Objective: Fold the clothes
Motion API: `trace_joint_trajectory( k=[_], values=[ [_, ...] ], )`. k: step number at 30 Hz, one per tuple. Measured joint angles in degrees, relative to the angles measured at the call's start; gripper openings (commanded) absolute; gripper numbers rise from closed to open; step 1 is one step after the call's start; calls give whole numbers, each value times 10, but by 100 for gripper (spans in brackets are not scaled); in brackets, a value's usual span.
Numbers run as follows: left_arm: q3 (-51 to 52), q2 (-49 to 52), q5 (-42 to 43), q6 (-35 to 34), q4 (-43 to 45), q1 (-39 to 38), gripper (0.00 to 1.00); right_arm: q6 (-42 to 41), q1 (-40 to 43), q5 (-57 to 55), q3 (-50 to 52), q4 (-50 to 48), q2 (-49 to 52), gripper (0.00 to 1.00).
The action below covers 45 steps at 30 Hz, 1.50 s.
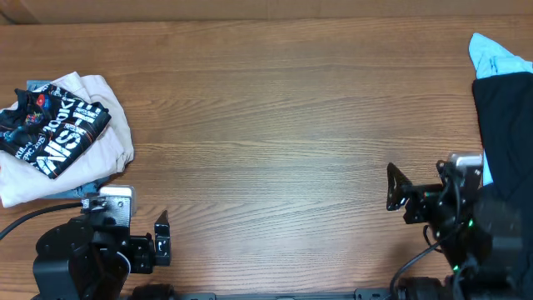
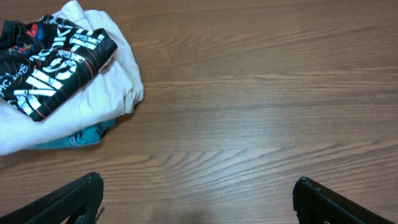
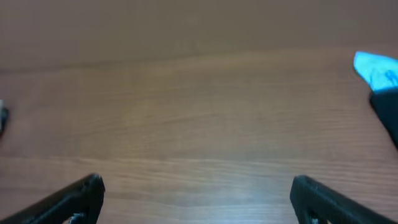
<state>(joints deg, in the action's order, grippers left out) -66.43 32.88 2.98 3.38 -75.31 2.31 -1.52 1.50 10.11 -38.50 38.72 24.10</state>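
- Brown wood grain runs in long, smooth streaks across the desk.
- The clothes, thin black fabric with big white block lettering, lie in a compact bundle near the desk's left edge.
- They rest on soft, rumpled beige trousers; a teal cloth peeks out beneath.
- The left gripper has its matte black jaws spread wide and holds nothing, near the front edge.
- The right gripper is likewise wide apart and empty.
- A dark garment and a light-blue cloth lie at the right edge.
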Motion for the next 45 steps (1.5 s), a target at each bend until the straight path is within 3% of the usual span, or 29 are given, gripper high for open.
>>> trace_joint_trajectory(
  k=[9, 18, 25, 45],
  values=[
    [1, 0, 0, 0, 0, 0, 100, 1, -35, 9, 221, -341, -126, 100],
    [1, 0, 0, 0, 0, 0, 100, 0, -42, -14, 357, -462, -230, 100],
    [1, 0, 0, 0, 0, 0, 100, 1, -42, -50, 374, -340, -235, 100],
    [1, 0, 0, 0, 0, 0, 100, 1, -42, -61, 374, -337, -235, 100]
  ],
)
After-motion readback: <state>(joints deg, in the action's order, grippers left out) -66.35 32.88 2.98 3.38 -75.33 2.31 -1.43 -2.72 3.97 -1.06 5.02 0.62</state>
